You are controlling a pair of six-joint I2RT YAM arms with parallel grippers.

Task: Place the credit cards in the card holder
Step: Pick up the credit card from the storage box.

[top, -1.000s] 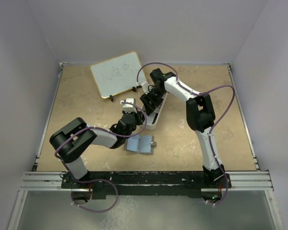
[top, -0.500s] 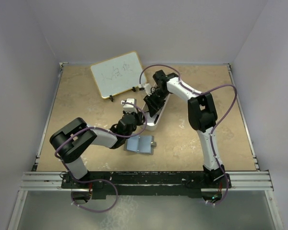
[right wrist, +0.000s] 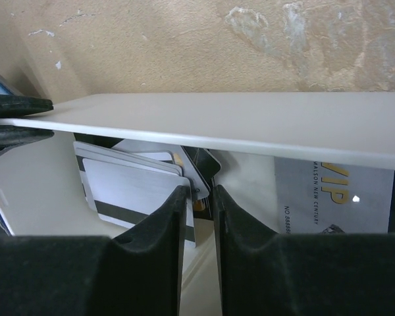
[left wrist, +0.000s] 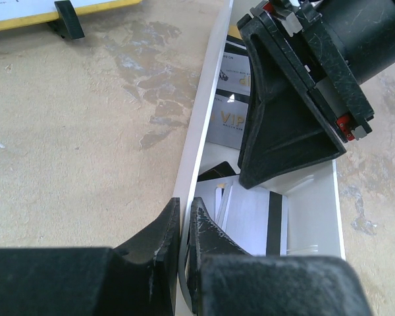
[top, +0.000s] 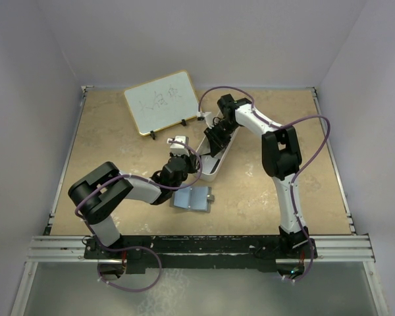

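Note:
Several credit cards lie in the long white tray (top: pixel 212 172): a white-grey card with a black stripe (left wrist: pixel 253 224), a grey VIP card (right wrist: pixel 329 197) and a black card (right wrist: pixel 207 161). The card holder (top: pixel 192 197) lies open, light blue inside up, just in front of the tray. My left gripper (left wrist: pixel 183 210) is shut on the tray's left wall (left wrist: pixel 204 112) near its near end; it also shows in the top view (top: pixel 189 168). My right gripper (right wrist: pixel 199 194) hangs inside the tray (top: pixel 215 138), jaws a narrow gap apart over the card corners.
A small whiteboard with a yellow rim (top: pixel 161 102) stands on black feet at the back left, close to the left of the tray. The tray wall (right wrist: pixel 250 125) crosses the right wrist view. Side walls enclose the tan tabletop (top: pixel 118 151).
My right gripper has moved a little to the right along the tray, away from the left gripper. The left gripper and card holder have stayed put; the tray's far end has swung a little to the right.

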